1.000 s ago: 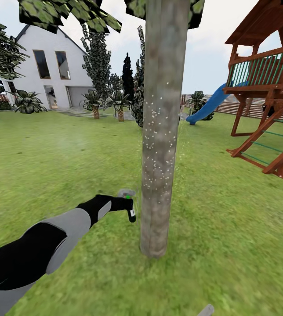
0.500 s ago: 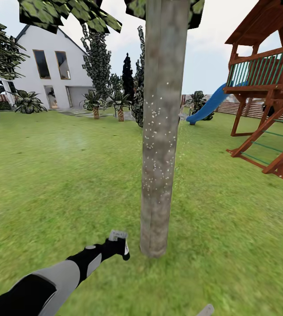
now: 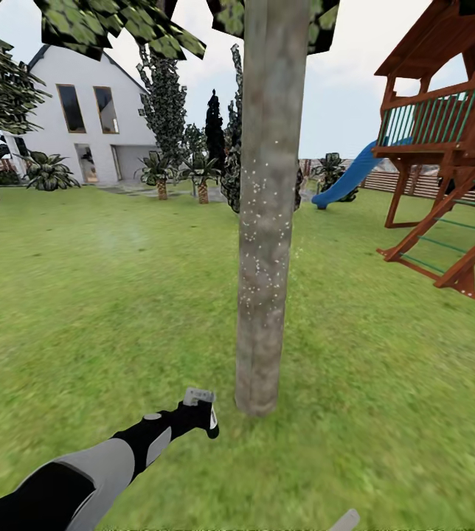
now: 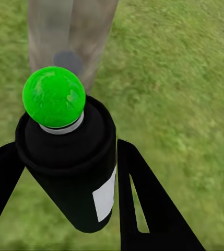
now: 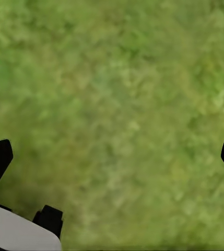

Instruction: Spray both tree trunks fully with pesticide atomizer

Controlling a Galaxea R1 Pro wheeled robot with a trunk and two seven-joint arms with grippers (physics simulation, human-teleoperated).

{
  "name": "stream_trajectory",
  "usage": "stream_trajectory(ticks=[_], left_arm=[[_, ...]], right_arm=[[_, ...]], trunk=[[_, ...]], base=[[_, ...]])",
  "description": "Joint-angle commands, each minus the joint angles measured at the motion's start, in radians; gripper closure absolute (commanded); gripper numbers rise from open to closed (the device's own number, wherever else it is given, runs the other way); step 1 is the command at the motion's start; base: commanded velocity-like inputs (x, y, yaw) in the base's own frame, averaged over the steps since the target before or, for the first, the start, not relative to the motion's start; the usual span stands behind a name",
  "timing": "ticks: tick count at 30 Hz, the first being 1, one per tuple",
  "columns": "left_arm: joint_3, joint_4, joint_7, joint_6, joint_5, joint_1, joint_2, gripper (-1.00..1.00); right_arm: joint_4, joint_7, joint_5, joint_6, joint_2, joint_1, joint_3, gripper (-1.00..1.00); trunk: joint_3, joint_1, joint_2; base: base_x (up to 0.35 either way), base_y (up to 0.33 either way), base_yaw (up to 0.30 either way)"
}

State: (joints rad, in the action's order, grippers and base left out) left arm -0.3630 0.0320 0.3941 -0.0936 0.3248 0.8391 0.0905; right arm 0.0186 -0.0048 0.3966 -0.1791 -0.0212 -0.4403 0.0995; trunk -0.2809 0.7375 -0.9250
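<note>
Head view: left tool (image 3: 206,414) low beside the base of the straight grey-brown tree trunk (image 3: 265,221), clamped on the small black spray bottle with white label (image 3: 209,417); white pesticide specks (image 3: 263,243) mid-trunk only — lower trunk bare. Spraying stopped, backing away from the tree; next, probably move farther off.

Left wrist: bottle (image 4: 70,172) between black fingers (image 4: 148,204), green-topped.

Right wrist: right tool's tips wide apart over green lawn (image 5: 117,104).

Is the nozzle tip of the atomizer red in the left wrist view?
No. The atomizer, held between the left gripper's fingers, has a bright green ball-shaped tip.
</note>
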Motion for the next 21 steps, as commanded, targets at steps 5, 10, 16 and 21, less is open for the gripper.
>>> stream_trajectory(ticks=[5, 10, 16, 21], left_arm=[[0.001, 0.000, 0.000, 0.000, 0.000, 0.000, 0.001, 1.00], [0.001, 0.000, 0.000, 0.000, 0.000, 0.000, 0.001, 1.00], [0.001, 0.000, 0.000, 0.000, 0.000, 0.000, 0.000, 1.00], [0.002, 0.000, -0.002, 0.000, 0.001, 0.000, 0.000, 1.00]], right_arm=[[-0.001, -0.003, -0.004, 0.000, -0.002, 0.000, -0.005, -1.00], [-0.002, -0.003, -0.005, 0.000, -0.005, 0.000, -0.006, -1.00], [-0.002, -0.003, -0.009, 0.002, -0.007, 0.000, -0.008, -1.00], [-0.003, -0.003, -0.010, 0.001, -0.008, 0.000, -0.008, -1.00]], trunk=[[0.000, 0.000, 0.000], [0.000, 0.000, 0.000], [0.000, 0.000, 0.000], [0.000, 0.000, 0.000]], base=[[-0.174, 0.000, 0.000], [-0.335, 0.000, 0.000], [-0.347, 0.000, 0.000], [-0.297, 0.000, 0.000]])
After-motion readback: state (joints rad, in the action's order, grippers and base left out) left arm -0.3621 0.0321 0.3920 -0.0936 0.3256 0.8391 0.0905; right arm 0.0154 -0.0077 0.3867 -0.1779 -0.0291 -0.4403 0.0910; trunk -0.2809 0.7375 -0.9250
